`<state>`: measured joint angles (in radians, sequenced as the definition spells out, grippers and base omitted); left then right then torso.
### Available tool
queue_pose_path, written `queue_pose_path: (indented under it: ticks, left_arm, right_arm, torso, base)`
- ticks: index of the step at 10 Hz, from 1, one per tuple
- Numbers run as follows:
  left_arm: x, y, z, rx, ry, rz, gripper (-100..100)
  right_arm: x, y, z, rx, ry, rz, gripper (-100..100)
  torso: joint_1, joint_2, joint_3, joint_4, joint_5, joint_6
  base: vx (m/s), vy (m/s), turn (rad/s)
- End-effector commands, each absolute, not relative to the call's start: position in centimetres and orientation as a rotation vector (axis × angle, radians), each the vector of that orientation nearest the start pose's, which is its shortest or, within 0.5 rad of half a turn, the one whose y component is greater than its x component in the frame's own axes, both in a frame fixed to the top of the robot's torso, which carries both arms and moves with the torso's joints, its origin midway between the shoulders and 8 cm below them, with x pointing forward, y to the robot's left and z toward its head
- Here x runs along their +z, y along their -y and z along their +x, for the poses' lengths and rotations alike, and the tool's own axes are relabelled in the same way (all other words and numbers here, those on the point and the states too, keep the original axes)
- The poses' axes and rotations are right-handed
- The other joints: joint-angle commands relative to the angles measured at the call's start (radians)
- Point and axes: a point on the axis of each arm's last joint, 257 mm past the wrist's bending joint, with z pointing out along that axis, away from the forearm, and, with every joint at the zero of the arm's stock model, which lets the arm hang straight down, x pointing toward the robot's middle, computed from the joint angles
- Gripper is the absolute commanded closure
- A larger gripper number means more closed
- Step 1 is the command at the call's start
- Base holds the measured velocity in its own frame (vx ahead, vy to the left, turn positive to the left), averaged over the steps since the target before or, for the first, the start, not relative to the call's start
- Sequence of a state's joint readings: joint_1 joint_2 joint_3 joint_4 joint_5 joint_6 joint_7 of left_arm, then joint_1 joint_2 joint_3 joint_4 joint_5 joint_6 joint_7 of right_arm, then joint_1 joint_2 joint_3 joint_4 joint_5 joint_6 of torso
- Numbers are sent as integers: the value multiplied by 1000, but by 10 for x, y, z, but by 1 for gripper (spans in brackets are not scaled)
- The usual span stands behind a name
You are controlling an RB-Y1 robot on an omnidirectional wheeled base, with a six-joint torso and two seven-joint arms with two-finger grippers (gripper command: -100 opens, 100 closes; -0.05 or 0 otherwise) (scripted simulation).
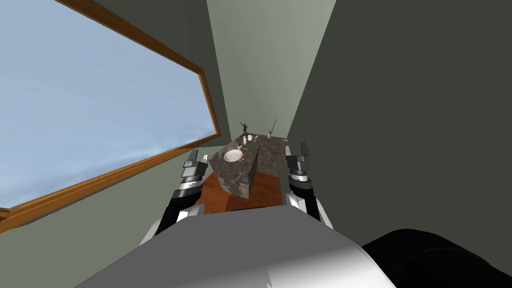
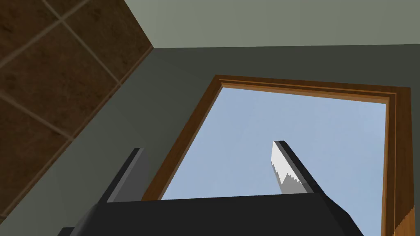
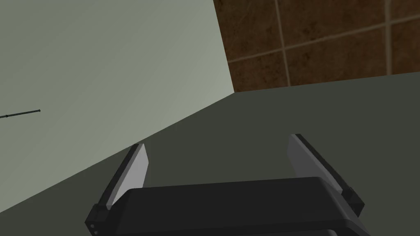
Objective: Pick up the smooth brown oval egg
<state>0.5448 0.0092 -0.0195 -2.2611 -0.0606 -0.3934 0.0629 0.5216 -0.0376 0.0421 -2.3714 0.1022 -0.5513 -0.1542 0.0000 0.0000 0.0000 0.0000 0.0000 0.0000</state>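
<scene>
A small orange-brown egg (image 1: 242, 158) lies on a mottled stone counter (image 1: 270, 155), right beside a white plate (image 1: 233, 156). My left gripper (image 1: 198, 158) is raised at the counter's left side, fingers open, with nothing between them (image 2: 205, 157). My right gripper (image 1: 297, 149) is raised at the counter's right side, also open and holding nothing (image 3: 217, 151). Both grippers are apart from the egg.
Further back on the counter stand a dark figurine (image 1: 245, 128), a white cup (image 1: 249, 138), a small bottle (image 1: 244, 140) and a thin rod (image 1: 273, 127). A large wood-framed window (image 1: 100, 110) runs along the left wall. Red-brown floor (image 1: 220, 197) lies before the counter.
</scene>
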Motion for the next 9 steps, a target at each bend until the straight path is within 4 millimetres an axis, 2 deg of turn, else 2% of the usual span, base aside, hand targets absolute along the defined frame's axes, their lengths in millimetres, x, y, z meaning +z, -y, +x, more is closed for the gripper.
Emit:
queue_pose_path:
  ticks: [1, 5, 6, 8, 9]
  left_arm:
    - [-28, -269, 372, -1312, -790, -787, -100]
    - [-48, -249, 404, -1404, -871, -858, -100]
    - [-50, -249, 405, -1400, -878, -867, -100]
    - [-62, -236, 426, -1458, -920, -924, -100]
    - [-66, -236, 427, -1452, -929, -936, -100]
  right_arm:
    - [64, 244, 318, 1449, -590, 529, 0]
    - [64, 244, 318, 1449, -590, 529, 0]
    - [64, 244, 318, 1449, -590, 529, 0]
    - [64, 244, 318, 1449, -590, 529, 0]
    - [64, 244, 318, 1449, -590, 529, 0]
  torso:
    - [0, 0, 0, 0, 0, 0]
    - [0, 0, 0, 0, 0, 0]
    - [0, 0, 0, 0, 0, 0]
    - [0, 0, 0, 0, 0, 0]
    - [0, 0, 0, 0, 0, 0]
  base:
    - [0, 0, -21]
    - [0, 1, -25]
    - [1, 0, -13]
    - [1, -1, -28]
    - [0, 0, -18]
